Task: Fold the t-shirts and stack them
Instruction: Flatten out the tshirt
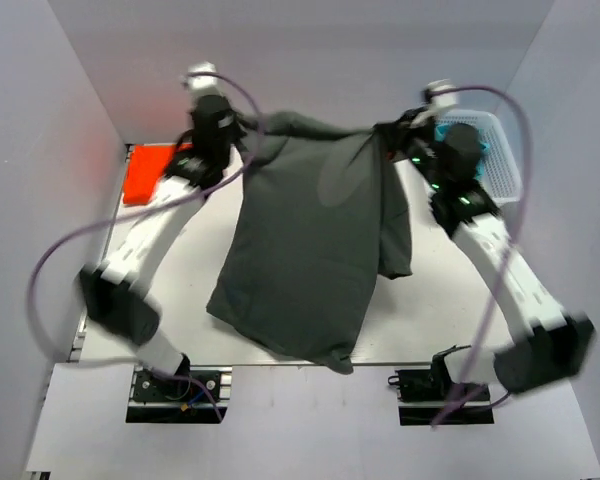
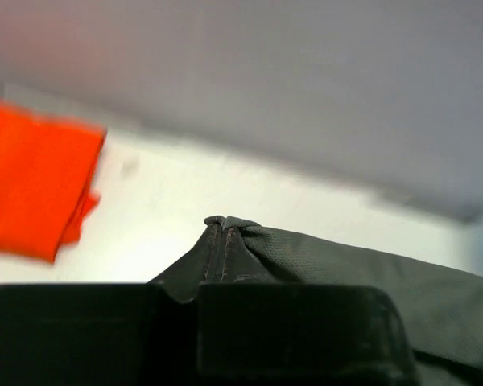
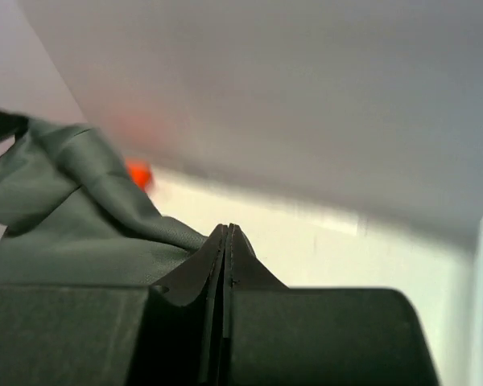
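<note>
The orange-red t-shirt (image 1: 150, 172) lies folded, a flat rectangle, at the far-left corner of the table (image 1: 430, 310). The charcoal-grey t-shirt (image 1: 310, 250) is unfolded: matte, fine-knit cotton, hanging limp over the table's centre. The left gripper (image 2: 224, 241) and right gripper (image 3: 228, 241) each clamp its upper edge. Folding and stacking this shirt are not yet done.

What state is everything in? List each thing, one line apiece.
grey shirt: unfolded, held up by its far edge between both grippers, lower part trailing on the table.
orange shirt: folded, lying at the table's far left corner.
left gripper: shut on the grey shirt.
right gripper: shut on the grey shirt.
basket: upright at the far right, a blue item inside.
</note>
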Available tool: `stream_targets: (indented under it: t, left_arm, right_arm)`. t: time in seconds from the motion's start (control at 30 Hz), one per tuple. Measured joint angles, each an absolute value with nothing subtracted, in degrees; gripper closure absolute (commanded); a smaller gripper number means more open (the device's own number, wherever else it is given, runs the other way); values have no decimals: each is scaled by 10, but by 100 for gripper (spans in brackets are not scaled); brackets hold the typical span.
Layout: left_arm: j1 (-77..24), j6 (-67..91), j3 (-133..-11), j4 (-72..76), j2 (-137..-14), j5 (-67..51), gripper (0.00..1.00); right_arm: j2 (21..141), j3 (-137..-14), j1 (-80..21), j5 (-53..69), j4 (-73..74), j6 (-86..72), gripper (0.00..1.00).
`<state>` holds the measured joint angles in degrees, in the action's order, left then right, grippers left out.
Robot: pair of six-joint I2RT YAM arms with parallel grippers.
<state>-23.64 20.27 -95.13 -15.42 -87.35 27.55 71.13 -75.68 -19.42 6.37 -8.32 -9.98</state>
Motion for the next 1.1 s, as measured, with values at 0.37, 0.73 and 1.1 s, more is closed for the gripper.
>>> stream_targets:
  t: [0.37,0.73,1.1]
  left_arm:
    - [-201,227,-1188,-376,-1363,293,0]
    - [-190,262,-1028,-397,-1158,241,0]
    - [-204,358,-571,-345,-822,39,0]
  right_arm:
    - [1115,-879,-191,73,95,-103,18]
    - [1071,-889,-192,79,119,-92,10]
    - [1102,-872,-192,81,137,-90,10]
